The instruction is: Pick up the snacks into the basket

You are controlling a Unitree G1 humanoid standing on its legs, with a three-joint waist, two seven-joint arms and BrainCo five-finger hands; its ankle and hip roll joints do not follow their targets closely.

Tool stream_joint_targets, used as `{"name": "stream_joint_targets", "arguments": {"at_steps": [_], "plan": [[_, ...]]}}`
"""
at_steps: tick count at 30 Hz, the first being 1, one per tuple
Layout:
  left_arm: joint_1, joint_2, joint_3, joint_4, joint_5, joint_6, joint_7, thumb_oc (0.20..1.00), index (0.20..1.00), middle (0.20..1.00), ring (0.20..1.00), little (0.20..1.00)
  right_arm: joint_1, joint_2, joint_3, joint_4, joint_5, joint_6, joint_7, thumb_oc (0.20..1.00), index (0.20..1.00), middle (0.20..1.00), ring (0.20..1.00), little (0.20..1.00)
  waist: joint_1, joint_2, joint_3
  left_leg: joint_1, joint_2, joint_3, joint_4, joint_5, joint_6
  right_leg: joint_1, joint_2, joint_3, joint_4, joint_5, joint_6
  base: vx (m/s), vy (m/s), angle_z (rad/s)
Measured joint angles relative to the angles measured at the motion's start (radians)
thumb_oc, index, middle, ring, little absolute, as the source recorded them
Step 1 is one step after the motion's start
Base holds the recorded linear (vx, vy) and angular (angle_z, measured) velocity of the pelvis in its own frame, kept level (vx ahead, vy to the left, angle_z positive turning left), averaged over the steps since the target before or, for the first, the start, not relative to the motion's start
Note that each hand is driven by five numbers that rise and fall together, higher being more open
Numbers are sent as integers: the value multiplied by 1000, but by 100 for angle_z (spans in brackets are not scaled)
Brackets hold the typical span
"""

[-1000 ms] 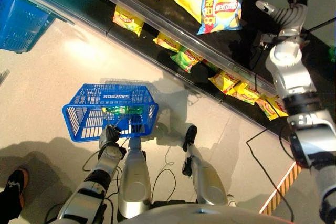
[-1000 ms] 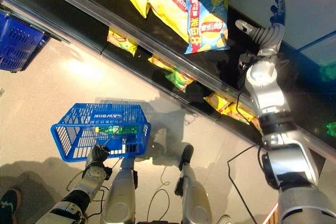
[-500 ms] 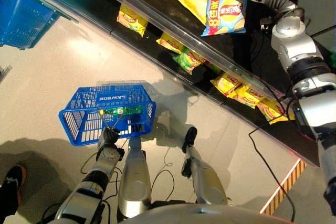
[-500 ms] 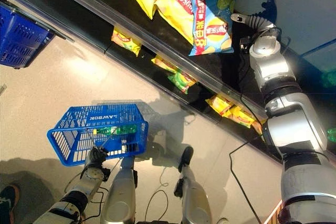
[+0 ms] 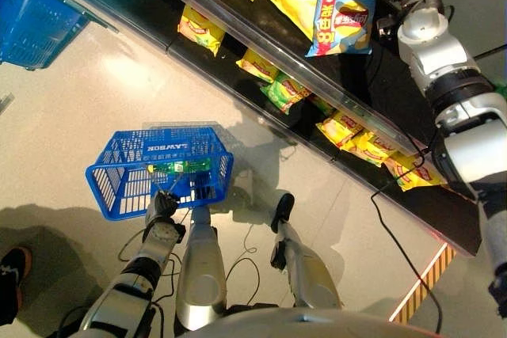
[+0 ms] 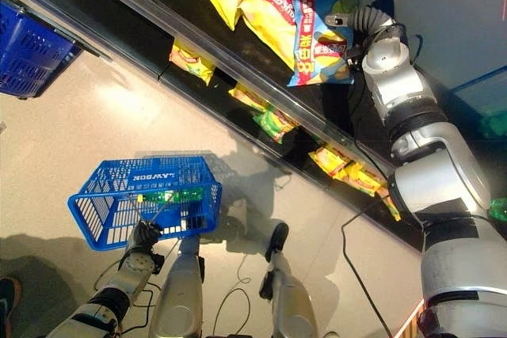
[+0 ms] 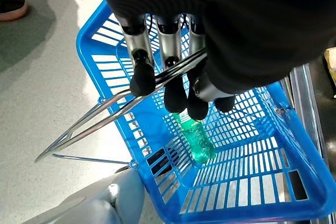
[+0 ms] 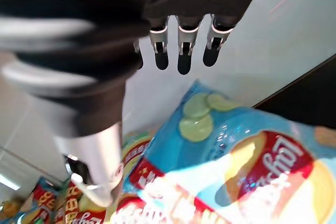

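Right hand (image 6: 360, 17) now reaches blue chip bag (image 6: 317, 33) — fingers (image 8: 181, 51) apart just above | left hand (image 7: 173, 85) clamps basket (image 5: 158, 172) handle

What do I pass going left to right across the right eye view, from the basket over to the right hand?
Blue basket held by the left hand → small yellow snack bag → blue chip bag → right hand.

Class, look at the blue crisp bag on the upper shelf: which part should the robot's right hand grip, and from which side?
Grip the blue crisp bag by its edge beside the right hand. That side faces bare shelf, while yellow bags crowd its other side.
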Motion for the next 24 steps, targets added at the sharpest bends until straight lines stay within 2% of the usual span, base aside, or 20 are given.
{"name": "stream_joint_targets", "arguments": {"at_steps": [5, 8, 10, 15, 17, 24], "plan": [[-1, 0, 0, 5, -2, -2, -4, 200, 200, 200, 200, 200, 8, 24, -6, -15, 46, -2, 16, 1000, 1000, 1000, 1000, 1000, 0, 0, 0, -5, 0, -1, 9, -3, 0, 0, 0, 0, 0, 2, -2, 0, 0, 0], [1, -1, 0, 9, -8, -1, -5, 200, 200, 200, 200, 200, 63, 32, -33, -94, 76, -21, 17, 1000, 1000, 1000, 1000, 1000, -2, 0, -17, -24, 0, -1, 26, -11, 0, -11, 0, 1, 0, 2, -3, 2, 11, 0], [1, -6, 0, 13, -8, 1, -13, 200, 200, 200, 200, 200, 94, 60, -37, -98, 86, -22, 17, 1000, 1000, 1000, 1000, 1000, -3, 2, -35, -35, 0, -1, 33, -11, 3, -21, -1, 3, 0, 3, -3, 1, 48, -2], [0, -13, 0, 13, -8, 1, -13, 200, 200, 200, 200, 200, 161, 139, -36, -93, 83, -15, 16, 1000, 1000, 1000, 1000, 1000, -3, 3, -35, -35, 0, 2, 35, -11, 2, -23, -1, 7, 0, 4, -4, 1, 8, -1], [1, -13, -1, 14, -8, 1, -13, 200, 200, 200, 200, 200, 166, 177, -37, -71, 48, -14, 0, 1000, 1000, 1000, 1000, 1000, -1, 4, -35, -36, 0, 4, 35, -12, 0, -25, -2, 9, 0, 5, -5, -2, 17, -1], [1, -19, -3, 10, -8, 0, -12, 200, 200, 200, 200, 200, 144, 201, -42, 13, -72, -11, -52, 1000, 1000, 1000, 1000, 1000, 20, 12, -38, -51, 0, 0, 38, -13, 0, -37, -2, 8, 0, 6, -5, 1, 1, 1]]}}
